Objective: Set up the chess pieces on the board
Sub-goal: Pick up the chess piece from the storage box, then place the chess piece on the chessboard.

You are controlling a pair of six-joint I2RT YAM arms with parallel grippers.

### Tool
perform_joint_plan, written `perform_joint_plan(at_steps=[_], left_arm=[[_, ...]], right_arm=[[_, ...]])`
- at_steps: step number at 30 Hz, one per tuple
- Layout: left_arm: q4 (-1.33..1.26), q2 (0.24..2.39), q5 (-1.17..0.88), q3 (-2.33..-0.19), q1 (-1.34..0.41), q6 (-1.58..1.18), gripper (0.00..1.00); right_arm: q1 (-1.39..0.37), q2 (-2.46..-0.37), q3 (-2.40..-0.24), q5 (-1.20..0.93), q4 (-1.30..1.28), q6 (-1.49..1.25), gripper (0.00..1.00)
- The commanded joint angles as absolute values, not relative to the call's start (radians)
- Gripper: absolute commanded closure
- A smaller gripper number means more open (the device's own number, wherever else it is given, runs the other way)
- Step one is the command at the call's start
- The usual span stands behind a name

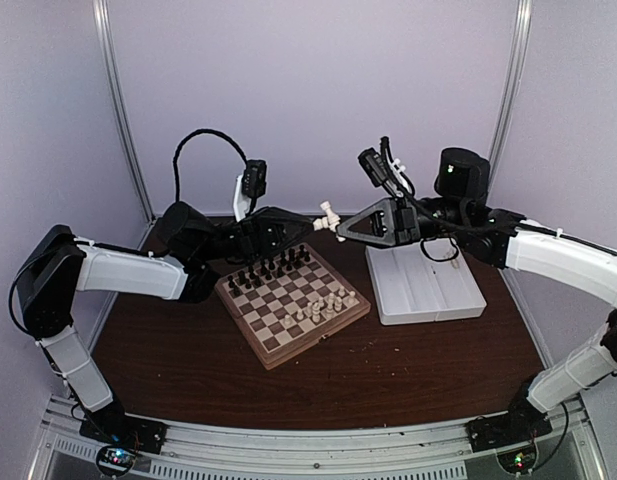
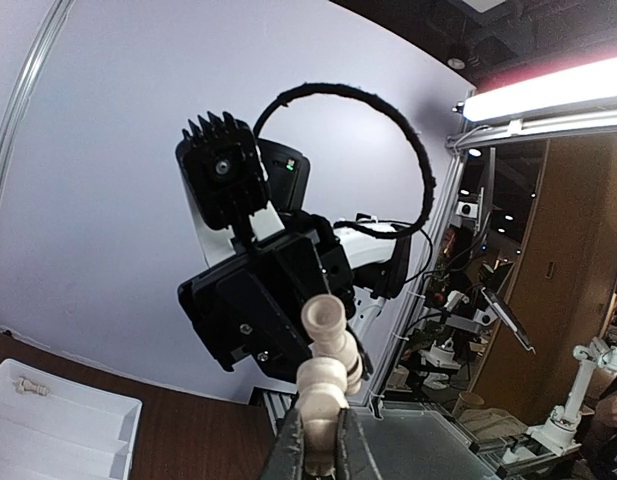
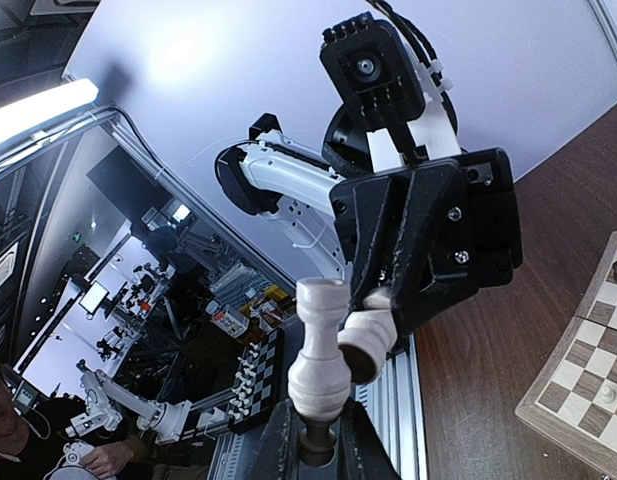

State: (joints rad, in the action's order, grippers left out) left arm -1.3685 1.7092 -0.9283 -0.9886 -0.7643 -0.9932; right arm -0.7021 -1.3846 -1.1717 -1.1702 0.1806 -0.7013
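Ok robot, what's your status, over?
Left gripper, right gripper both shut, each pinching a cream piece, tips meeting midair. Board partly set. White tray alongside, not blocking.

Dark brown table (image 1: 418,370) — board (image 1: 288,355) left of centre; white tray (image 1: 428,295) just beside, right.

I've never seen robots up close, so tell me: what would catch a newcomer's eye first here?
The left claw and right claw meet tip to tip in mid-air near the far corner of the chessboard, both pinching cream chess pieces. Below, dark pieces line the board's far side, a few cream ones stand near its right corner, and a white tray lies to its right.
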Motion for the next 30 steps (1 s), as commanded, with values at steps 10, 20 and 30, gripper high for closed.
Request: perform_joint_plan(at_steps=[10,20,30], left_arm=[[-1.410,1.672,-0.962,-0.888,-0.735,-0.969,1.00],[-0.988,1.560,-0.916,-0.746,-0.729,-0.762,1.00],[0.334,1.407,-0.395,-1.029,-0.878,-0.044,1.00]], right_arm=[[-0.672,-1.286,-1.196,-1.112,-0.045,-0.529,1.00],[-0.609,-1.241,-1.175,-1.071,-0.169,-0.446,1.00],[-0.564,-1.287,-1.134,-1.037,-0.124,-0.474,1.00]])
